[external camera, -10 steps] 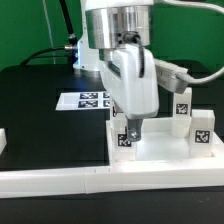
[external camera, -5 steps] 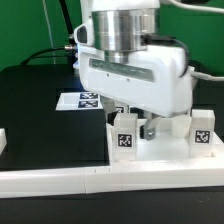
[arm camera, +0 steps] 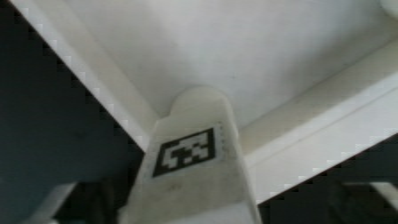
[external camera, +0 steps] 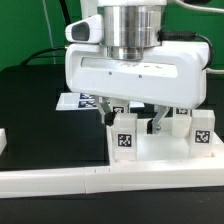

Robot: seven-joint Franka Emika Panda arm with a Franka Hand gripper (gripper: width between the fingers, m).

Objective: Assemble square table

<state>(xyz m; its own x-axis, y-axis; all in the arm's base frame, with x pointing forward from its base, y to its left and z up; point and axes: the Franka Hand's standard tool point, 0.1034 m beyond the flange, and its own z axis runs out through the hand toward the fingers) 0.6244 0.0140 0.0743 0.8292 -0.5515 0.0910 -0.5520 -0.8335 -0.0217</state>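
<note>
One black table (external camera: 40, 110) fills the scene, with a green backdrop and dark cables behind at twelve o'clock and a long white wall (external camera: 60, 182) along its near edge at six. The square table top (external camera: 160, 158) lies at about four o'clock, with leg blocks (external camera: 125, 135) standing on it. The marker board (external camera: 82, 100) at nine o'clock of the arm is mostly hidden by the wide hand. The gripper (external camera: 136, 122) straddles one tagged leg (arm camera: 192, 150) with its fingers (external camera: 156, 124) spread; contact cannot be judged. Since a second ago the hand has turned broadside and the jaws have widened.
</note>
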